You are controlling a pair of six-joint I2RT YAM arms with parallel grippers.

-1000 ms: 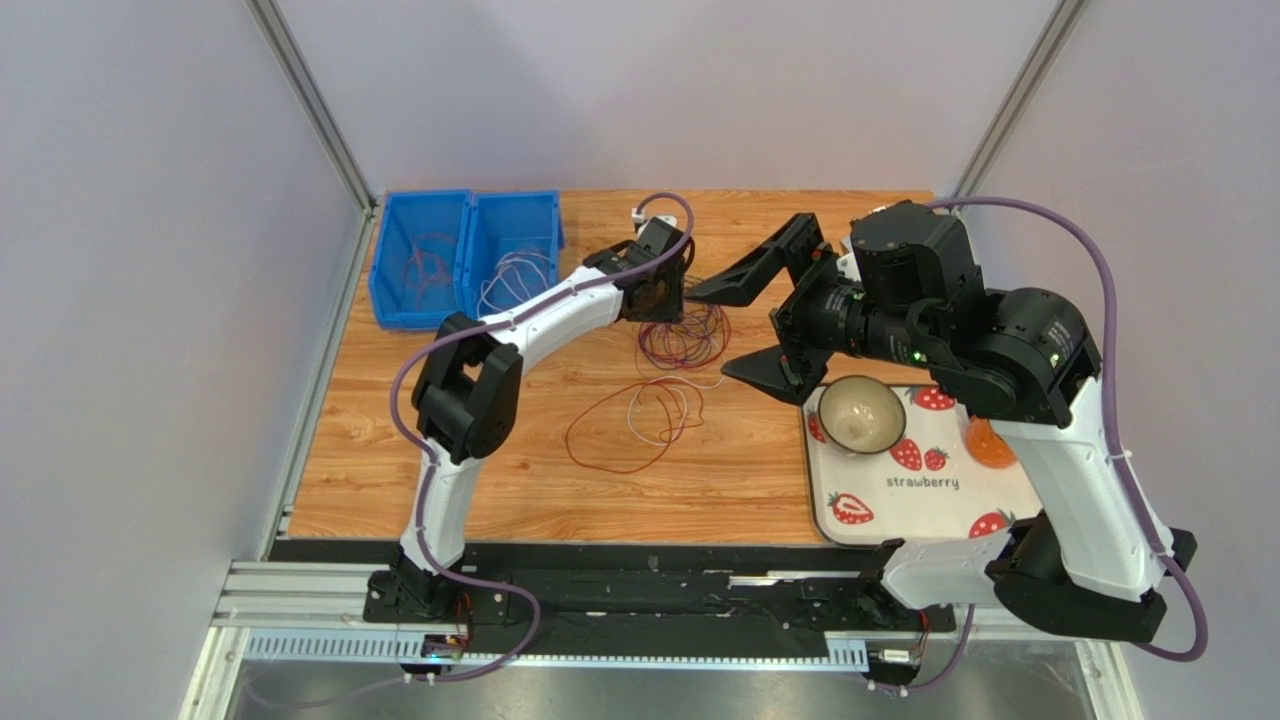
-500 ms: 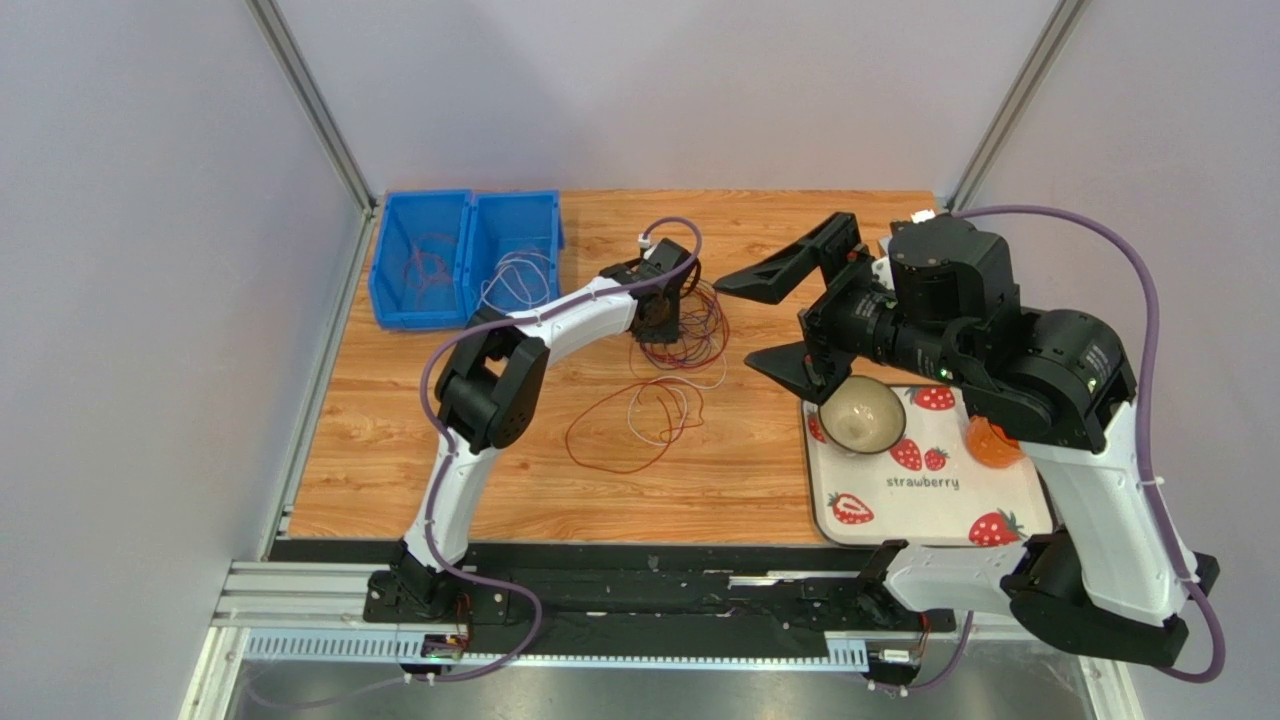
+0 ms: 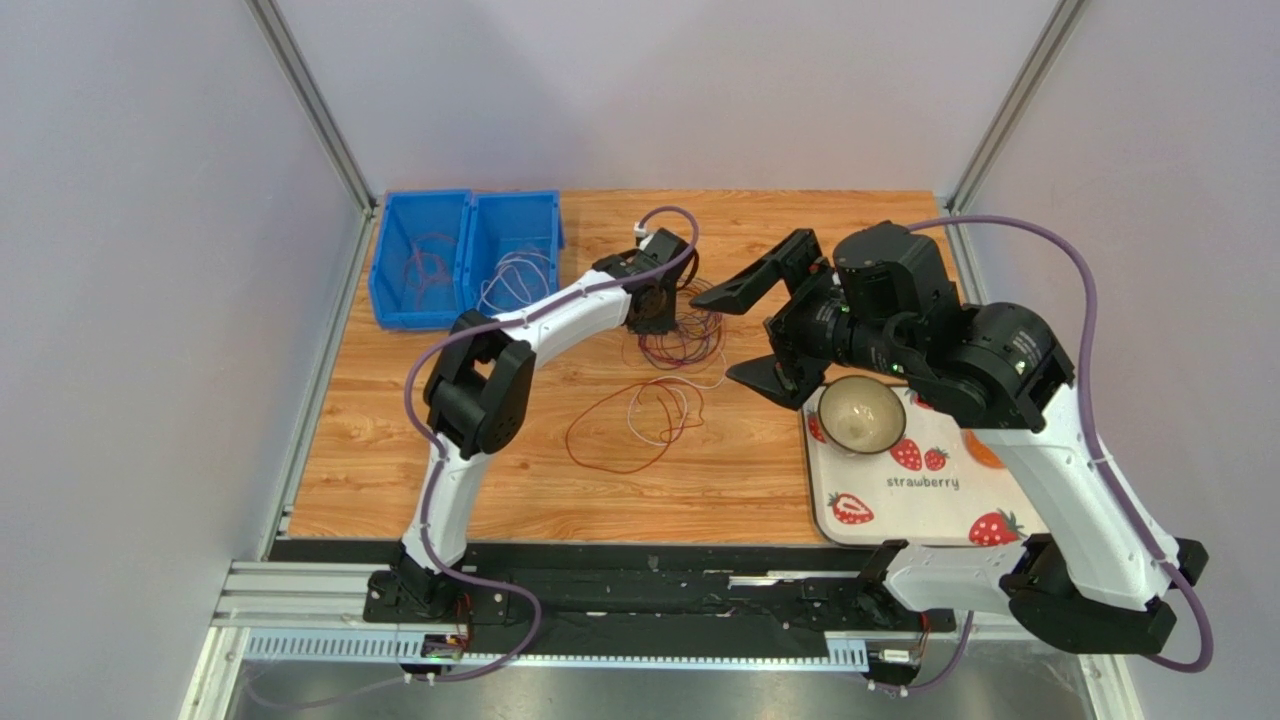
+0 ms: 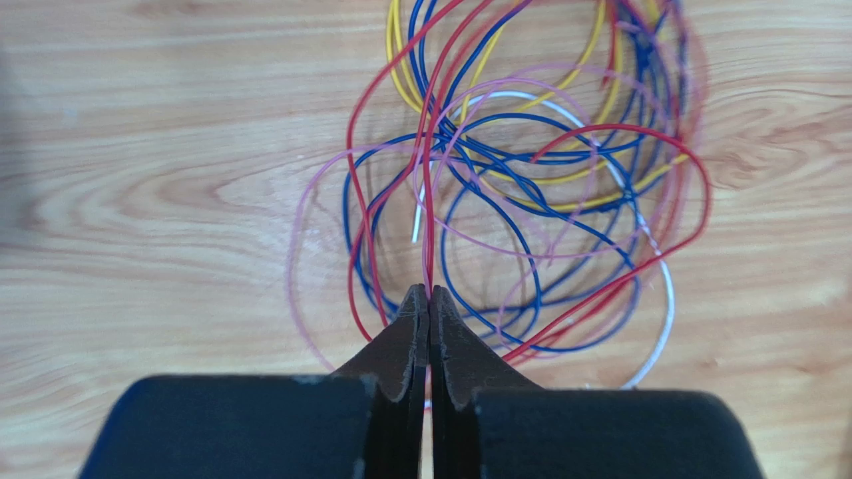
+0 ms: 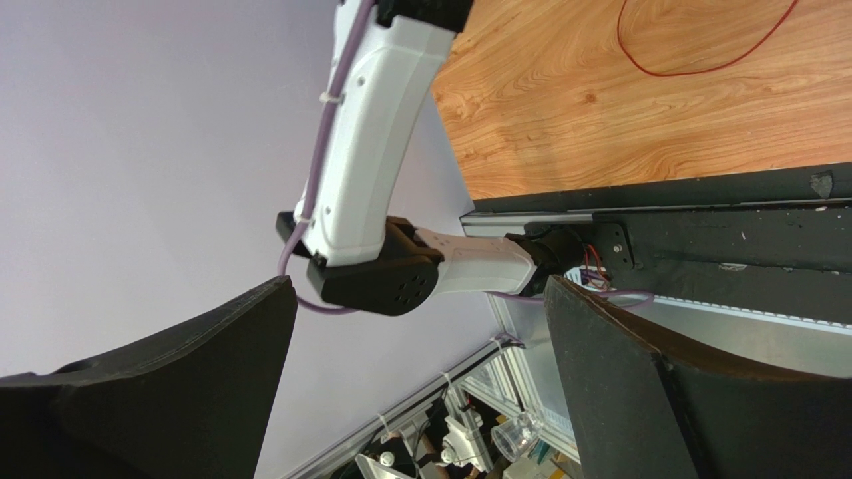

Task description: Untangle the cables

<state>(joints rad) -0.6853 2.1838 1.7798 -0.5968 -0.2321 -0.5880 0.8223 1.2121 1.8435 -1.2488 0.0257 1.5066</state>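
The cables form a tangle (image 3: 688,323) of red, blue, yellow, pink and white loops (image 4: 520,170) on the wooden table. My left gripper (image 3: 661,311) is down at the tangle's left side. Its jaws (image 4: 428,291) are shut on a red strand, with a pink one beside it. A second, looser group of red and white loops (image 3: 639,420) lies nearer the front, and part of a red loop (image 5: 700,50) shows in the right wrist view. My right gripper (image 3: 739,333) hovers wide open just right of the tangle, turned sideways, with nothing between its fingers (image 5: 420,289).
Two blue bins (image 3: 394,285) at the back left hold more cables. A strawberry-print mat (image 3: 917,488) at the front right carries a pale bowl (image 3: 860,413) and an orange object (image 3: 984,447). The left arm's base (image 5: 380,269) shows in the right wrist view.
My left gripper has closed on a red strand in the tangle. The right arm drew back to the right, then swung in again toward the tangle, still open.
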